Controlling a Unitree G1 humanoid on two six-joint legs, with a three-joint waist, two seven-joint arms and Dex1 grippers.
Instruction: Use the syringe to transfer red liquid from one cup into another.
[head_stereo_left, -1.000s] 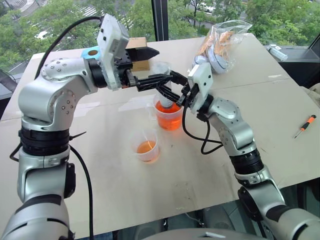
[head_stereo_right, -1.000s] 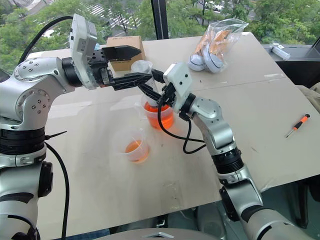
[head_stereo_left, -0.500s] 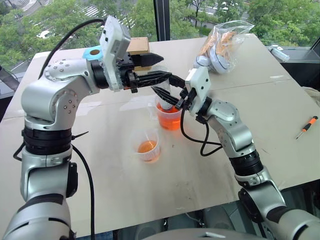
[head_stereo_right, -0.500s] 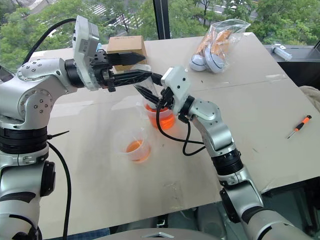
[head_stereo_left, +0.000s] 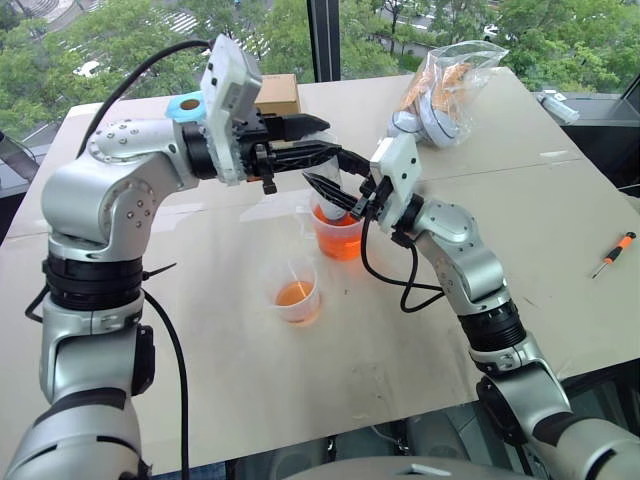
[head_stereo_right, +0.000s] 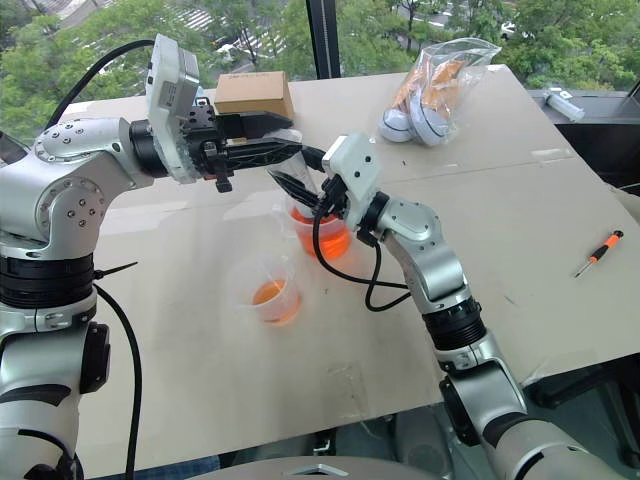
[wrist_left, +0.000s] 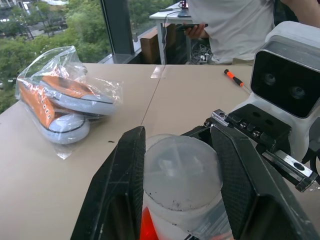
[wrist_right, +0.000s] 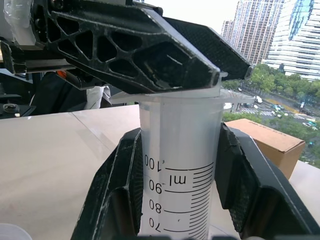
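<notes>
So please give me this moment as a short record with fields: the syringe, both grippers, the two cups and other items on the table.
syringe: upright, its tip down in the larger cup
left gripper: shut on the syringe's plunger top
right gripper: shut on the syringe's barrel
larger cup: holds orange-red liquid
smaller cup: stands apart, nearer the robot, with a little orange-red liquid
other items: bag of shoes, cardboard box, screwdriver

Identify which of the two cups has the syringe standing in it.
The bigger cup, spouted and fuller of orange-red liquid; the syringe stands in it. The smaller cup sits apart.
</notes>
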